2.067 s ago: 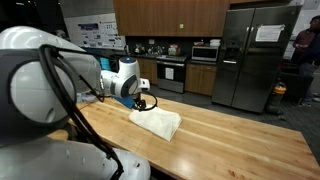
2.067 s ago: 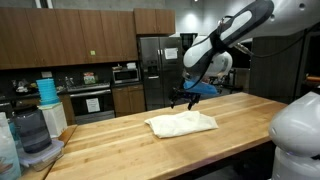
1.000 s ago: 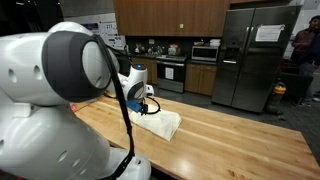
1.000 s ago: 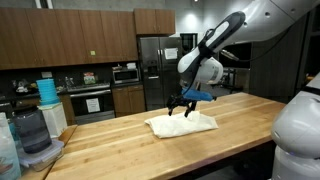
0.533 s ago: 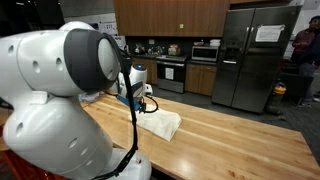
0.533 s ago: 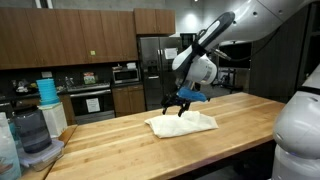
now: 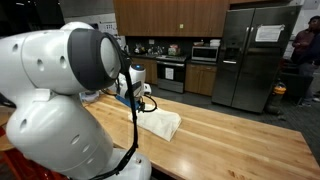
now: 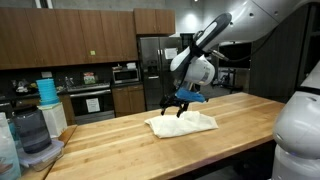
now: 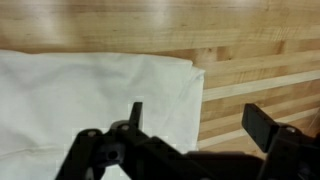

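White cloth [image 7: 160, 124], folded into a rough flat rectangle, lies on the wooden bench [image 7: 240, 140]. Plain, no print, soft and slightly rumpled, with folded layers bulging a little at the edges. In both exterior views it sits mid-bench, well in from every bench edge. In an exterior view the cloth [image 8: 183, 124] lies long side across, just toward 5 o'clock of frame centre. In the wrist view the cloth [image 9: 90, 100] fills the 9 o'clock side to just past centre, with a rounded corner at 1 o'clock of centre. Bare planks show at 12 and 3 o'clock. Its lower edge is hidden.
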`<action>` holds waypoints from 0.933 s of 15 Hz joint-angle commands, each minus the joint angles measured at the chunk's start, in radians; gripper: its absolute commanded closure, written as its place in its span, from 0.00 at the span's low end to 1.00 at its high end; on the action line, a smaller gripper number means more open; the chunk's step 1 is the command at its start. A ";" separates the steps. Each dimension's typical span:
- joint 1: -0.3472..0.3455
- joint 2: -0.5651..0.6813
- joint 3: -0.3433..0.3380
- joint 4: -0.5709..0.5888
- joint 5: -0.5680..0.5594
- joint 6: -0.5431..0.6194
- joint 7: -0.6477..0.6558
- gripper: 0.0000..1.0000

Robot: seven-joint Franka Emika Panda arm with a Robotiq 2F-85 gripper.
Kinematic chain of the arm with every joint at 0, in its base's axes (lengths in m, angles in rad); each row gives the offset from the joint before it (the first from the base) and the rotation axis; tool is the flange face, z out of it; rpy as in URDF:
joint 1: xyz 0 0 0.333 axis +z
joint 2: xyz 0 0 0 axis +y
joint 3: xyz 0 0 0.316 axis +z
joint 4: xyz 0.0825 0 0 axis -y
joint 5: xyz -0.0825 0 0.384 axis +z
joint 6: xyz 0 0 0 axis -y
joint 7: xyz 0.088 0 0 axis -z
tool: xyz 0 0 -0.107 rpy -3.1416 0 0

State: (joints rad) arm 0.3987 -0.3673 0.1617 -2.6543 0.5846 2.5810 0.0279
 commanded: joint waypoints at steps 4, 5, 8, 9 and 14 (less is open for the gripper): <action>-0.019 0.092 0.109 0.087 -0.067 0.110 0.093 0.00; -0.051 0.103 0.146 0.089 -0.152 0.141 0.161 0.00; -0.269 0.111 0.353 0.088 -0.451 0.195 0.373 0.00; -0.338 0.090 0.415 0.084 -0.544 0.184 0.445 0.00; -0.424 0.156 0.527 0.189 -0.728 0.087 0.667 0.00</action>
State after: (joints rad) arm -0.0072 -0.2565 0.6529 -2.5339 -0.1291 2.7266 0.6322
